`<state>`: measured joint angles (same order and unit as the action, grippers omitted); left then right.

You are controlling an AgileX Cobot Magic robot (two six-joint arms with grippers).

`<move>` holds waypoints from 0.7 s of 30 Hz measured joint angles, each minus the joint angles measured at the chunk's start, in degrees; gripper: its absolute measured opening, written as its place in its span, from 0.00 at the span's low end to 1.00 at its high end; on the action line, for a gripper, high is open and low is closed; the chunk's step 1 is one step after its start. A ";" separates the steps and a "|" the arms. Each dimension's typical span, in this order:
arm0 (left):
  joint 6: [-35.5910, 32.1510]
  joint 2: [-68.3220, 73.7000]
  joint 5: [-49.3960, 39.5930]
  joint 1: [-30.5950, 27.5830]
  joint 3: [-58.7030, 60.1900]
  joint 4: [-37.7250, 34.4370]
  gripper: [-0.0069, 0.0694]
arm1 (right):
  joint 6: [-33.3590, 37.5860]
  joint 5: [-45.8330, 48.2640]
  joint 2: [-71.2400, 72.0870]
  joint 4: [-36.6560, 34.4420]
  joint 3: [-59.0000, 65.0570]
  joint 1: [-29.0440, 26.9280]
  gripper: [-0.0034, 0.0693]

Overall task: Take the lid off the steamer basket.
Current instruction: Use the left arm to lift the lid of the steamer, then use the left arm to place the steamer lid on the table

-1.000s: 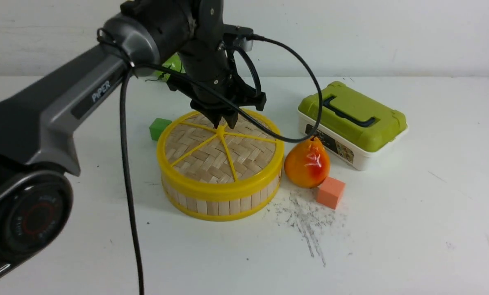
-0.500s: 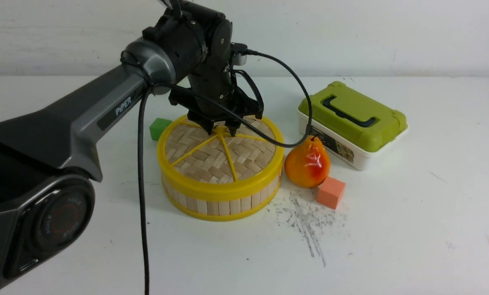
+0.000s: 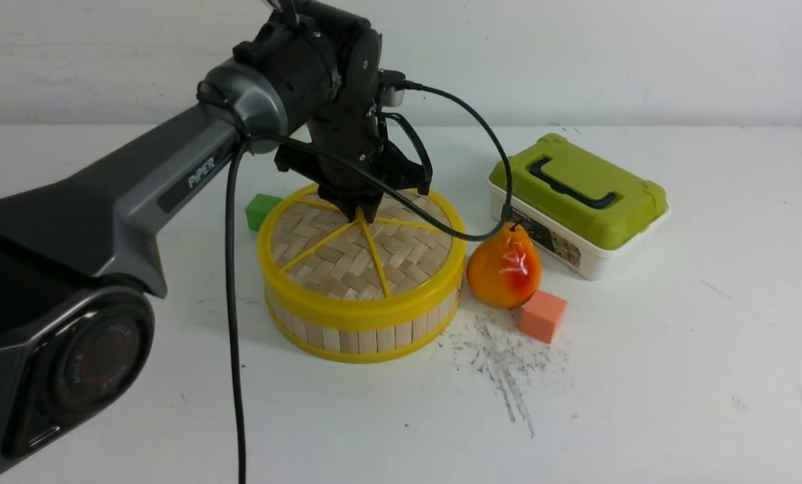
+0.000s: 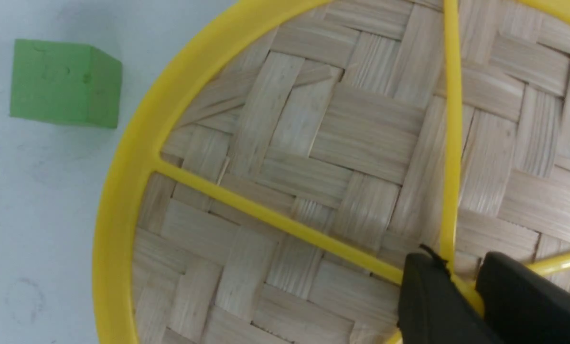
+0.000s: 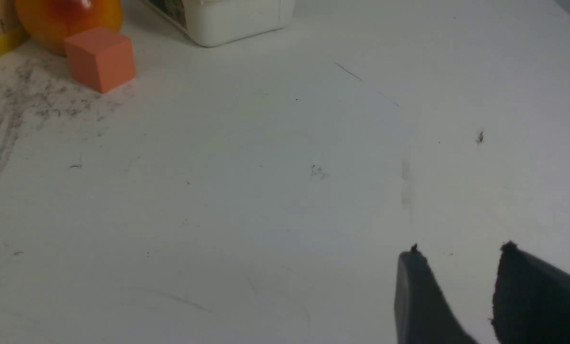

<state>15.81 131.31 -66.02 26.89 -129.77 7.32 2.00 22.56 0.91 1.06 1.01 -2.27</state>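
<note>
I have my left tool (image 4: 461,286) clenched around the centre knob of the lid (image 3: 347,262). Next, I should lift straight up.

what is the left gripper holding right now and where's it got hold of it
The left gripper holds the lid by its yellow centre knob.

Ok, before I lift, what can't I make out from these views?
- Most of the lid's centre knob: left wrist view, covered by the left gripper's fingers.
- The steamer basket's inside: front view, covered by the lid.
- Full green block: front view, partly behind the steamer; whether they touch is unclear.
- Right gripper's base: right wrist view, cut off by the bottom edge.
</note>
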 joint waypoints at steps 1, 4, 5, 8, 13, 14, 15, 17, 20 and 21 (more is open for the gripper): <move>0.00 -0.51 0.14 0.00 0.00 -0.18 0.23 | 0.00 0.00 0.00 0.00 0.00 0.00 0.38; 0.00 -3.08 1.14 0.00 0.17 -0.05 0.23 | 0.00 0.00 0.00 0.00 0.00 0.00 0.38; 0.00 -4.15 1.45 0.00 0.17 0.18 0.23 | 0.00 0.00 0.00 0.00 0.00 0.00 0.38; 0.00 -8.57 1.83 0.00 0.17 1.85 0.23 | 0.00 0.00 0.00 0.00 0.00 0.00 0.38; 0.00 -15.53 0.24 -0.21 0.17 7.62 0.23 | 0.00 0.00 0.00 0.00 0.00 0.00 0.38; 0.00 -18.14 -0.44 -0.96 0.17 9.15 0.23 | 0.00 0.00 0.00 0.00 0.00 0.00 0.38; -0.06 -19.74 -0.79 -1.81 0.17 9.79 0.23 | 0.00 0.00 0.00 0.00 0.00 0.00 0.38; -0.21 -21.54 -1.20 -3.16 0.17 10.29 0.23 | 0.00 0.00 0.00 0.00 0.00 0.00 0.38; -0.26 -26.12 -1.97 -9.02 0.81 10.81 0.23 | 0.00 0.00 0.00 0.00 0.00 0.00 0.38; 0.06 -27.09 -2.12 -10.73 1.79 10.81 0.23 | 0.00 0.00 0.00 0.00 0.00 0.00 0.38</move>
<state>15.87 104.22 -68.14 16.16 -127.98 18.12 2.00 22.56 0.91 1.06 1.01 -2.27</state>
